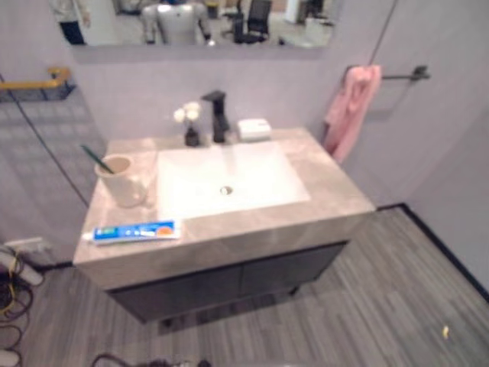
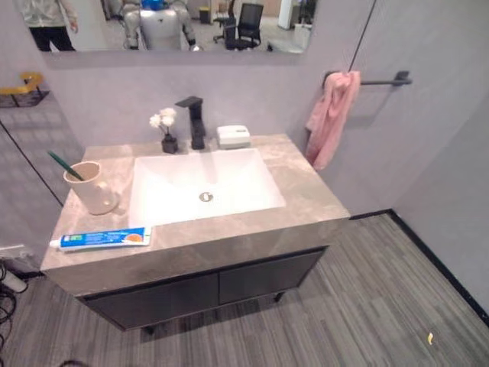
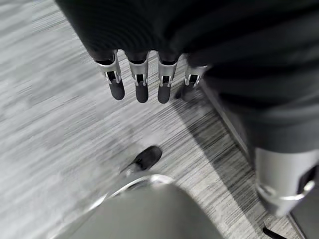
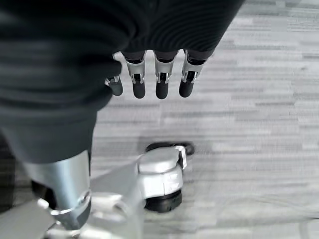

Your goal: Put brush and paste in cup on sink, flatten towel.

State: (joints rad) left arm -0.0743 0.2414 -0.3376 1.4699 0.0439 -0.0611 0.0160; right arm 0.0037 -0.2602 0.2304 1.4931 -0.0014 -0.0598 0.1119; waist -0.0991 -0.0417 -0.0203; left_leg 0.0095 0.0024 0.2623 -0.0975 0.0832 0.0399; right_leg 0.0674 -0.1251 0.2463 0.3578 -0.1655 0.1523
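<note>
Sink: a white rectangular basin set into a grey stone counter, with dark cabinet doors below.
Cup: a cream mug standing upright on the counter, left of the sink.
Brush: a green-handled toothbrush already leaning inside the cup, its handle sticking out to the upper left.
Paste: a blue and white tube lying flat on the counter, left of the sink and in front of the cup, near the counter's front edge.
Towel: pink, hanging bunched over a dark wall bar, right of the sink.
Behind the sink: a black tap, a small vase of white flowers, a white soap dish.
Left hand: hanging over the grey floor, fingers straight and relaxed, holding nothing.
Right hand: hanging over the floor, fingers straight, holding nothing.
</note>
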